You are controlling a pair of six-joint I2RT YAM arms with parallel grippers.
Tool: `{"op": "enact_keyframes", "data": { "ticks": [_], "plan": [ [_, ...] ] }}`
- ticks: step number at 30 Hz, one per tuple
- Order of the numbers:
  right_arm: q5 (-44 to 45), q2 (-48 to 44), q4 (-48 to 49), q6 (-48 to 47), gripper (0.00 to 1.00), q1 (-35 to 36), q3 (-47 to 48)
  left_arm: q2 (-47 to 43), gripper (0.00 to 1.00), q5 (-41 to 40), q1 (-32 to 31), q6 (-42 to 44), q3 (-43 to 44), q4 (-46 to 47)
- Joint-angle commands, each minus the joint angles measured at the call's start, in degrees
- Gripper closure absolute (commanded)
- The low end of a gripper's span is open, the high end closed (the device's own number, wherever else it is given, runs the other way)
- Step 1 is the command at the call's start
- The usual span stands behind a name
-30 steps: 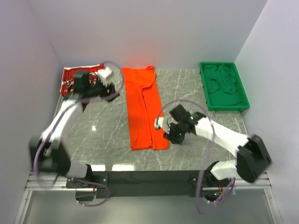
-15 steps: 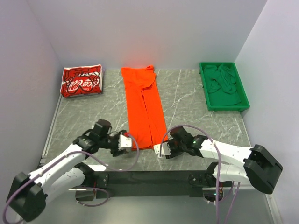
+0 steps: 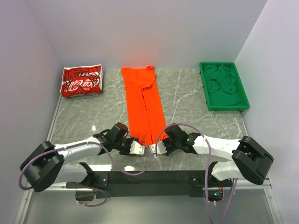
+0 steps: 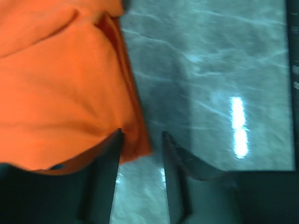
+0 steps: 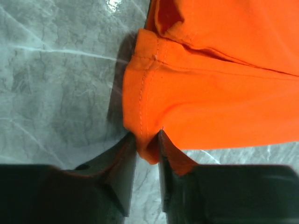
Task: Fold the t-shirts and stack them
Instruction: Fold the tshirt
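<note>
At the near edge of the surface (image 3: 196, 126) our right tool (image 3: 156, 149) pinches one hem corner of the orange t-shirt (image 3: 144, 107); our left tool (image 3: 136, 148), half-open, straddles the other, likely for folding it over

Your white-and-black left arm (image 3: 79, 149) and right arm (image 3: 215, 147) both lie low along the near edge of the grey marbled table (image 3: 196, 107). Their forearms point inward, so your wrists almost meet at the middle. Your left gripper (image 3: 136, 147) holds its dark fingers (image 4: 110, 163) apart, one of them touching the bright orange cloth t-shirt (image 5: 224, 102) at its corner. Your right gripper (image 5: 147, 140) has its jaws drawn in narrow, pinching the shirt's other near corner between them.
</note>
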Motion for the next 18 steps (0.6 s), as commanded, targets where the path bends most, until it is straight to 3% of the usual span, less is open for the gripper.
{"op": "enact_keyframes", "data": {
  "ticks": [1, 5, 6, 9, 18],
  "plan": [
    [0.39, 2.11, -3.29, -1.37, 0.73, 0.45, 1.72, 4.26, 0.58, -5.33, -0.49, 2.75, 2.14, 1.66],
    [0.57, 2.56, -4.60, 1.08, 0.94, 0.54, 3.13, 5.50, 0.75, -6.92, -0.49, 3.19, 2.14, 2.89],
    [0.30, 2.03, -5.91, 1.87, 1.00, 0.62, 3.57, 5.50, 0.83, -6.66, -0.49, 3.11, 2.66, 2.54],
    [-1.28, 0.11, -9.25, 5.65, 1.00, 0.80, 5.67, 3.66, 0.97, -4.47, -0.49, 2.75, 3.37, -0.09],
    [-3.04, -8.69, -18.22, 12.95, 1.00, 4.41, 9.72, -10.92, 0.99, 7.48, -0.40, -3.03, 6.01, -12.23]
  ]
}}
